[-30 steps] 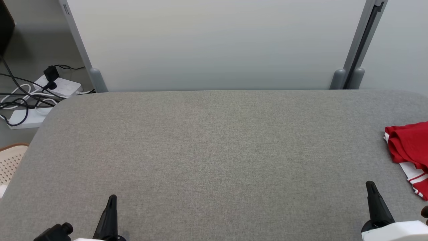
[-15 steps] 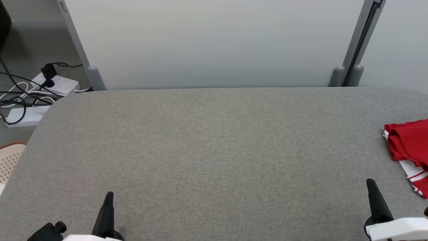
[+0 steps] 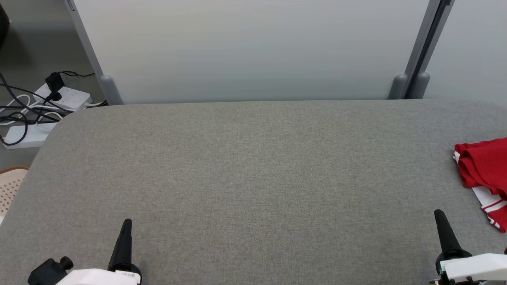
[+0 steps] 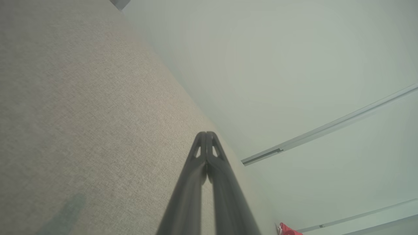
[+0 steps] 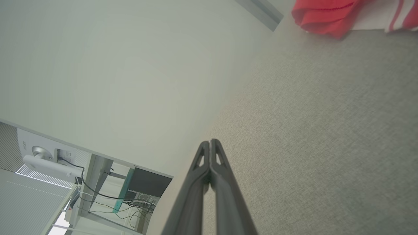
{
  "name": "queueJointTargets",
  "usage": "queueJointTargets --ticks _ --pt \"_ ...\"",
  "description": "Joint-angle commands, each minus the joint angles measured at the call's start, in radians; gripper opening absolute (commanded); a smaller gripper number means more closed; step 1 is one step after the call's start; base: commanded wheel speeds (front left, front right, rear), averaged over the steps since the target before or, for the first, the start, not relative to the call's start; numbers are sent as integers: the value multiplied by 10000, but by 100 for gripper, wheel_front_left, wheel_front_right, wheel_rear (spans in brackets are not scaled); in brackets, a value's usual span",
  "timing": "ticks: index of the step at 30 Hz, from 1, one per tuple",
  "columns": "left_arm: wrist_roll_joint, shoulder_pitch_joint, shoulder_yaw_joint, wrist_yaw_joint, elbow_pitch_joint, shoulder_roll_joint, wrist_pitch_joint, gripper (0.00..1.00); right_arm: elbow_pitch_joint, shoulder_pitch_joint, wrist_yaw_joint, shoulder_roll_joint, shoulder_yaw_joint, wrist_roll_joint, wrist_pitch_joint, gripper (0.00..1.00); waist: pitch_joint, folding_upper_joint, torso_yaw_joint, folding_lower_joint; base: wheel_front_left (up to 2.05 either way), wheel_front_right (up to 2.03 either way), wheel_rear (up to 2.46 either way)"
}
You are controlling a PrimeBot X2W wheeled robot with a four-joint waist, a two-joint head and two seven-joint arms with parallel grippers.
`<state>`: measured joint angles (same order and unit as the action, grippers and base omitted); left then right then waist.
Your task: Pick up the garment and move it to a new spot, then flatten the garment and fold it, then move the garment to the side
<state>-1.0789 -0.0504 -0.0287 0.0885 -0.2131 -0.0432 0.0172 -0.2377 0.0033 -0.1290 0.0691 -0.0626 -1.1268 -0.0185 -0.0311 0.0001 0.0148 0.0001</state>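
Note:
The garment [image 3: 485, 174], red with white stripes, lies bunched at the right edge of the grey table [image 3: 253, 170]; it also appears as the garment [image 5: 329, 14] at the top of the right wrist view and as a small red patch [image 4: 287, 229] at the bottom of the left wrist view. My left gripper [image 3: 126, 227] sits at the lower left, shut and holding nothing. My right gripper [image 3: 439, 217] sits at the lower right, shut and holding nothing, a short way in front and left of the garment. Both wrist views show the left gripper [image 4: 206, 134] and the right gripper [image 5: 210, 142] with fingertips pressed together.
A pale partition wall [image 3: 253, 47] stands behind the table. Power strips and cables [image 3: 39, 107] lie on the floor at the far left. A perforated beige basket [image 3: 10, 188] sits beside the table's left edge.
The head camera has tilted slightly, shifting the whole scene. Both grippers stay shut and show a little higher in view. The garment lies where it was.

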Motion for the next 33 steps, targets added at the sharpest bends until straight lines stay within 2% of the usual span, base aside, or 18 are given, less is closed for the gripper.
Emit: queueJointTargets --ticks 1,33 --pt "-313 601 -280 148 172 -50 -65 0 237 -474 -13 89 31 -261 79 0 8 -1 -4 -1 0 0 0" --pt "-3885 1307 -692 344 -184 -64 -955 0 16 -932 -16 -110 -366 -3522 973 0 247 -1 -107 -1 0 0 0"
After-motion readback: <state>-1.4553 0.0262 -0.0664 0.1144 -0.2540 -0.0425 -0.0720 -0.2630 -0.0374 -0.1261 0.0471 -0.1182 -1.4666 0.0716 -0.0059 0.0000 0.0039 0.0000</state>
